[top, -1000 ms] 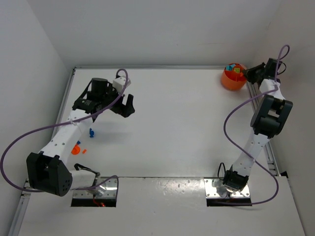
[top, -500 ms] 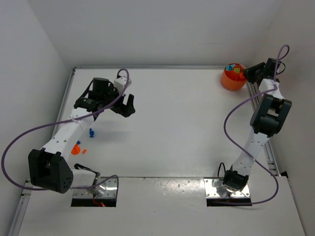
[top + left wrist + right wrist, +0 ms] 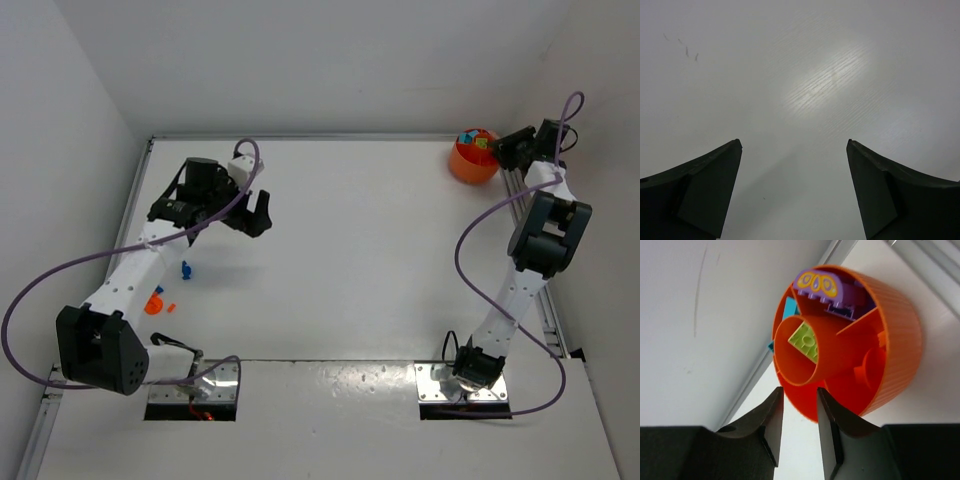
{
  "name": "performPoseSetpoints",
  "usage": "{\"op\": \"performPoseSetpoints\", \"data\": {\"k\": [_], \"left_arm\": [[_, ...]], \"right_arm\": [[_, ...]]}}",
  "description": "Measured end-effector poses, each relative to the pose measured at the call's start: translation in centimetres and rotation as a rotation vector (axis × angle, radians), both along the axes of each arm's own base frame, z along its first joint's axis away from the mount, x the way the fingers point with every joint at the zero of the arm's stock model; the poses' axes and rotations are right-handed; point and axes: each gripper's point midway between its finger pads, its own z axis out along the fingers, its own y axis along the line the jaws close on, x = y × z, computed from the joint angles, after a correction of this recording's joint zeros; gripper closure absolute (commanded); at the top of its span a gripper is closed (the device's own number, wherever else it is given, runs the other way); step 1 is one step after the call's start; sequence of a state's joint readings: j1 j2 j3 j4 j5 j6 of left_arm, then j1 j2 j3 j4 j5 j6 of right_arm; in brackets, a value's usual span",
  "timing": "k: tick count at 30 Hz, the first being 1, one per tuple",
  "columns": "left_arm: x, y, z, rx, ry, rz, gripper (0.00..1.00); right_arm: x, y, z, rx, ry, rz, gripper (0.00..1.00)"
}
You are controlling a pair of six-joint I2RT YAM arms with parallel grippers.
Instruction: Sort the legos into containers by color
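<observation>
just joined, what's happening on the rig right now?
Lego colour sorting, partway done. The right arm has its jaws at the orange tub in the far right corner, slightly parted with nothing between them. The tub already holds a purple piece, a lime piece and a cyan piece in separate compartments. The left arm hovers over bare table, jaws wide open and empty. A blue brick and an orange brick lie loose beside it, unsorted.

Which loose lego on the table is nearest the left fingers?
The blue brick: it lies apart from the orange pieces and closer to the left fingers.
</observation>
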State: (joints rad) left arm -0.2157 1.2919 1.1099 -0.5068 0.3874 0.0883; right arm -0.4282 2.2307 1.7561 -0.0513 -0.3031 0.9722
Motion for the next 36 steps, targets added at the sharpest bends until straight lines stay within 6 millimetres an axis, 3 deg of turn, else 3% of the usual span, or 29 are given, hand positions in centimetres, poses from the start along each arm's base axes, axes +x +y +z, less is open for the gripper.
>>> {"op": "performPoseSetpoints", "data": {"k": [5, 11, 13, 15, 20, 24, 27, 36], "left_arm": [[0.4, 3.3, 1.1, 0.043, -0.013, 0.115, 0.05], [0.7, 12.7, 2.8, 0.202, 0.001, 0.398, 0.07], [-0.5, 15.9, 2.0, 0.259, 0.051, 0.460, 0.07], [-2.4, 19.0, 0.4, 0.319, 0.123, 0.504, 0.07], [-9.4, 24.6, -4.8, 0.437, 0.353, 0.532, 0.07], [-13.4, 26.5, -7.7, 0.465, 0.471, 0.488, 0.06], [-15.4, 27.3, -9.2, 0.471, 0.517, 0.443, 0.08], [-17.6, 28.0, -13.6, 0.481, 0.569, 0.299, 0.18]], "right_arm": [[-1.1, 2.4, 1.0, 0.001, -0.012, 0.151, 0.68], [-5.1, 7.0, 5.8, -0.107, -0.038, 0.453, 0.53], [-6.6, 8.9, 7.1, -0.160, -0.050, 0.555, 0.49], [-8.4, 10.9, 7.8, -0.213, -0.054, 0.653, 0.38], [-13.9, 15.3, 5.7, -0.269, 0.014, 0.841, 0.20], [-17.0, 16.7, 3.0, -0.254, 0.085, 0.918, 0.19], [-18.2, 17.3, 1.9, -0.243, 0.115, 0.949, 0.19], [-19.3, 18.9, 2.3, -0.268, 0.105, 0.998, 0.19]]}}
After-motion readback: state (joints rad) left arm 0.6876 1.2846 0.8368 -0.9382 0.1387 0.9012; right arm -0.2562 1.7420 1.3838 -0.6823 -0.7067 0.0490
